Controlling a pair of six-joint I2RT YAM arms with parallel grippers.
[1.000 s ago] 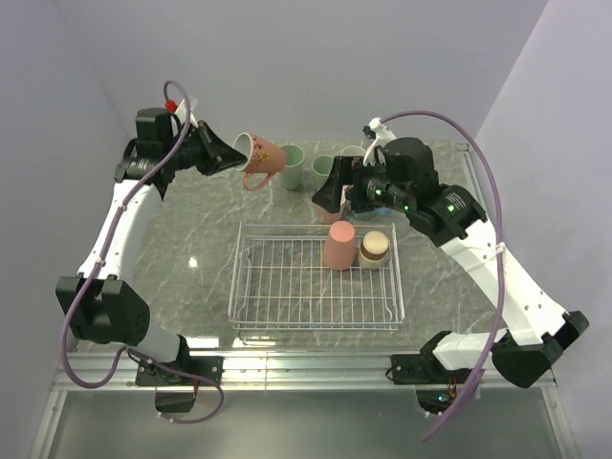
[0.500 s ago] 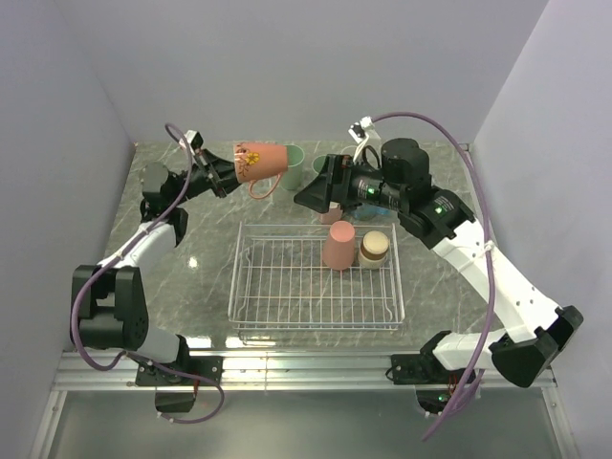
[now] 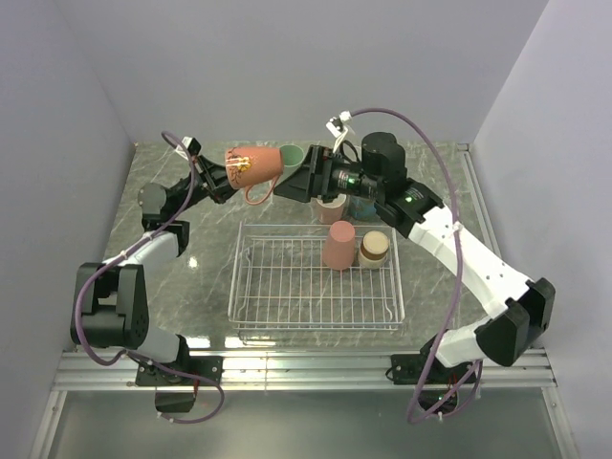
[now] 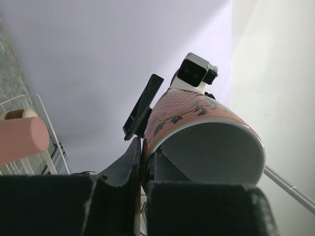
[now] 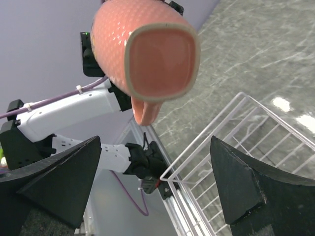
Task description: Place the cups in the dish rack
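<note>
A salmon mug [image 3: 252, 163] with a dark flower pattern hangs on its side above the table's far part, handle down. My left gripper [image 3: 223, 176] is shut on its rim [image 4: 142, 160], one finger inside and one outside. Its base [image 5: 160, 61] faces my right gripper [image 5: 155, 142], which stands open just right of the mug [image 3: 298, 182] without touching it. The white wire dish rack [image 3: 287, 287] sits mid-table. In it stand an upturned pink cup [image 3: 338, 245] and a short brownish cup [image 3: 374, 249].
A sage green cup [image 3: 292, 157] stands on the marble behind the held mug. Another pinkish cup [image 3: 332, 207] is partly hidden under my right arm, just beyond the rack's far rim. The left arm [image 5: 69, 113] stretches along the left side.
My left arm has turned the mug while keeping it in about the same place. My right arm has reached left until its open jaws face the mug's base.
</note>
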